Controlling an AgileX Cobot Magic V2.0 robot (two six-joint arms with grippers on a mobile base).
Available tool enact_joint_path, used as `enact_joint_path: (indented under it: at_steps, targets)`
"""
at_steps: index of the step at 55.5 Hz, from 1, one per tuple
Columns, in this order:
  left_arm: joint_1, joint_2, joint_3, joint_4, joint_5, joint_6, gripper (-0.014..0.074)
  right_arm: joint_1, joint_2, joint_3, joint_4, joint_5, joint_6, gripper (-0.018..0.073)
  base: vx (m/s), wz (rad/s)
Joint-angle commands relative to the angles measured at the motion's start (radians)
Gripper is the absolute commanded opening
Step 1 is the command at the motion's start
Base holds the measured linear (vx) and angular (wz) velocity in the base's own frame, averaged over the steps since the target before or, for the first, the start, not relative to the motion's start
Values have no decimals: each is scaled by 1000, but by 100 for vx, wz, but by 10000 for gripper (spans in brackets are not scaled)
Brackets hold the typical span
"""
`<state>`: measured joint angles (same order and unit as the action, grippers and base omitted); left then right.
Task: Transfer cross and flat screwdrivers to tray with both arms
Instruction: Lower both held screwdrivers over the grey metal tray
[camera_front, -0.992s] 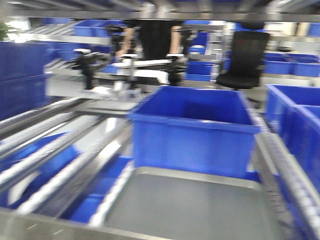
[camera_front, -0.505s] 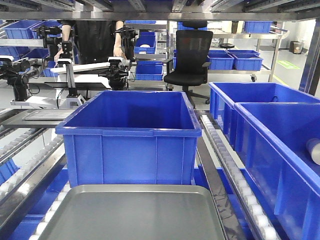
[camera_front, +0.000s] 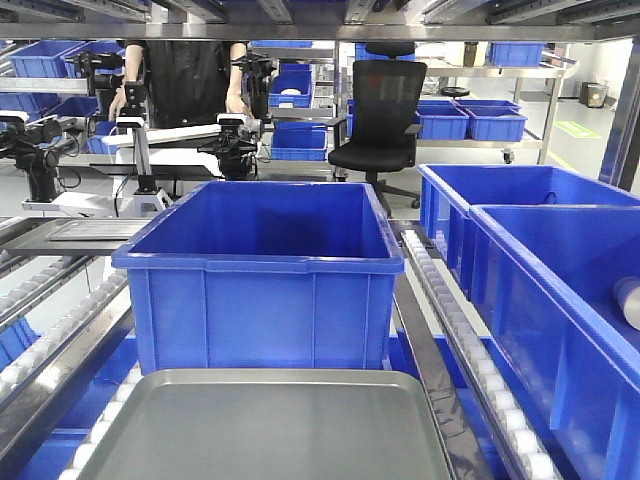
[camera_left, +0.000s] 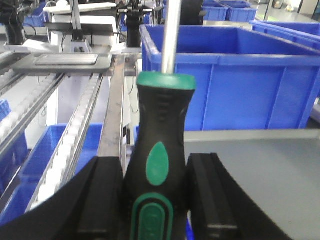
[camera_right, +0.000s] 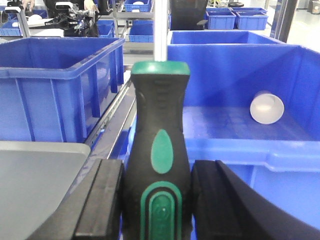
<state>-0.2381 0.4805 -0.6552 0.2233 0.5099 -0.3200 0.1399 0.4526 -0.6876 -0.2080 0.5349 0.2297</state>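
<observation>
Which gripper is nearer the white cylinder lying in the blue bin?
Right. The right gripper, clamping a screwdriver, sits between the tray and the bin holding the white cylinder; the left gripper, clamping the other screwdriver, is at the tray's opposite edge.

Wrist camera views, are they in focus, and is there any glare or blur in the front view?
Left wrist view: slightly soft overall, the left-held screwdriver hazy, background washed out. Right wrist view: crisper, the right-held screwdriver well defined. Front-facing view: sharp, no motion blur, only a soft sheen on the grey tray.
</observation>
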Motion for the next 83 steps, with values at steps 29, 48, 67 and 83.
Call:
enact_joint_path:
  at_steps: [29,48,67,83]
  targets:
    - [-76,324,-32,-535,-173,257,3,-2,410,-143,744,-3,-576,-8,0,0]
    - [-143,651,-149,-794,-107,411,3,94,772,-199,1101,6,-757,-8,0,0]
    - [-143,838,-234,-813,-133,426,5,242,951,-199,1194,-147,-756,-8,0,0]
    - [-143,893,-242,-818,-202,435,48,242,969,-199,1212,-213,-761,13,0,0]
